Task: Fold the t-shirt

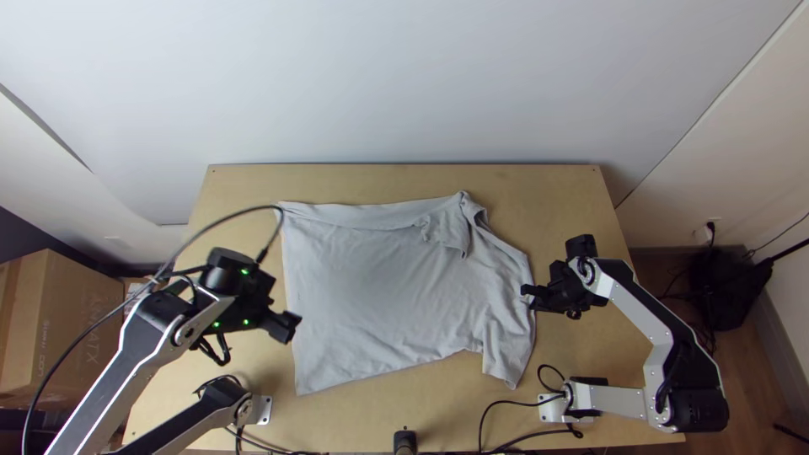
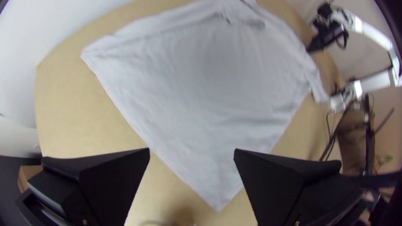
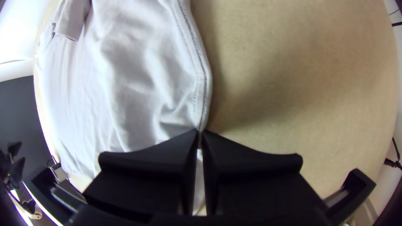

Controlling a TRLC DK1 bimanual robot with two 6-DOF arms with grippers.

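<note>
A light grey t-shirt (image 1: 379,286) lies mostly spread on the table, its top edge folded over in a strip and its right side wrinkled. My left gripper (image 1: 288,327) is above the shirt's left edge in the top view. In the left wrist view, my left gripper (image 2: 191,150) is open, with nothing between its fingers and the shirt (image 2: 201,83) beyond. At the shirt's right edge is my right gripper (image 1: 527,297). The right wrist view shows my right gripper (image 3: 199,133) shut on the seamed edge of the shirt (image 3: 138,75).
The wooden table (image 1: 573,354) has bare wood around the shirt. Black cables (image 1: 506,404) lie near its front edge, by the right arm's base. A cardboard box (image 1: 63,320) stands off the table at the left.
</note>
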